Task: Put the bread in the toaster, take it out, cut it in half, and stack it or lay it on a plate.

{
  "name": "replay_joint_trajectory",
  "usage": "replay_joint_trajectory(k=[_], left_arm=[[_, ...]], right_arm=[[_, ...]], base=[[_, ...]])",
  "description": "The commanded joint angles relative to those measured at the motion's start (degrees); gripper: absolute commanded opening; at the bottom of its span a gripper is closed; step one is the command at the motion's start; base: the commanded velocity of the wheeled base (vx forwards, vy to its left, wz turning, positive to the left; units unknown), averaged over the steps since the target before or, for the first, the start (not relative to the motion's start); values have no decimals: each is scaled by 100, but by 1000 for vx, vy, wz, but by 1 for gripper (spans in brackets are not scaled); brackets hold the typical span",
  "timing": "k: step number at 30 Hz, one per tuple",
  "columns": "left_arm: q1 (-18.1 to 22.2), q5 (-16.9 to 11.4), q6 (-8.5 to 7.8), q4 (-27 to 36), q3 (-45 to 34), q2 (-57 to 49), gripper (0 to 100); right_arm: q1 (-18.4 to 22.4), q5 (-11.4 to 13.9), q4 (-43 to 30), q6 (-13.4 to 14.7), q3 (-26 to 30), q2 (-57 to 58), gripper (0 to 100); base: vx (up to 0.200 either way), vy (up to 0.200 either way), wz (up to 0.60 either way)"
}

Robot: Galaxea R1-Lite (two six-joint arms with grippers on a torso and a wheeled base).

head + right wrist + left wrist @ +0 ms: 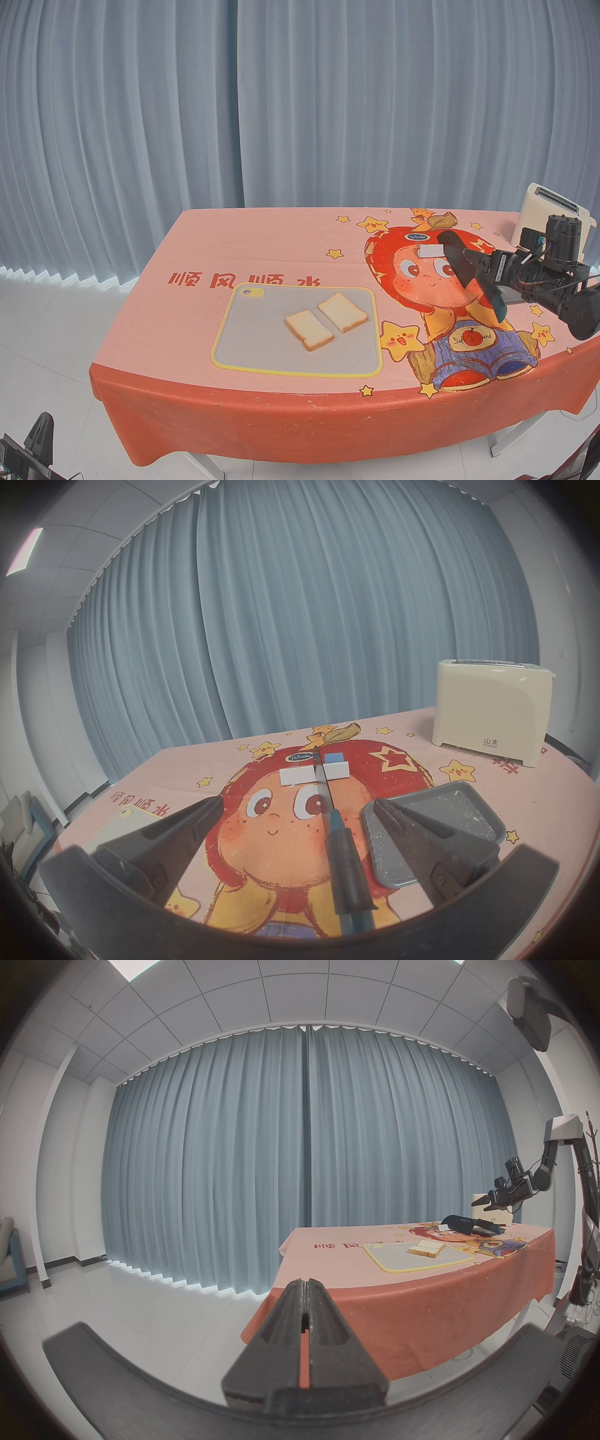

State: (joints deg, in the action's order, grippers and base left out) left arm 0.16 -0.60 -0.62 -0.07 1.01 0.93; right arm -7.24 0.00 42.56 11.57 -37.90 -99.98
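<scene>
head view: we list bread lying left of the wide-open right hand, the nearer; left hand closed

Tablecloth: orange-pink, printed w/ cartoon apple-head figure, yellow stars, red lettering; hangs over table front; white table leg below.
Small white block: on figure's forehead.
Curtain: grey-blue, pleated, floor-length, behind table.
Floor: pale tiles.
Ceiling: white panel grid; light panel lit.
</scene>
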Motion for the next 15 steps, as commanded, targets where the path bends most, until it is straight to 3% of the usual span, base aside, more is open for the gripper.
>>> replay_joint_trajectory(k=[1,15], left_arm=[[2,-2,1,-1,-101,-49,0],[2,-2,1,-1,-101,-49,0]], right_arm=[[-84,-9,-11,3,20,163,100],[-436,-18,51,-234,380,461,100]], base=[[0,0,0],[0,0,0]])
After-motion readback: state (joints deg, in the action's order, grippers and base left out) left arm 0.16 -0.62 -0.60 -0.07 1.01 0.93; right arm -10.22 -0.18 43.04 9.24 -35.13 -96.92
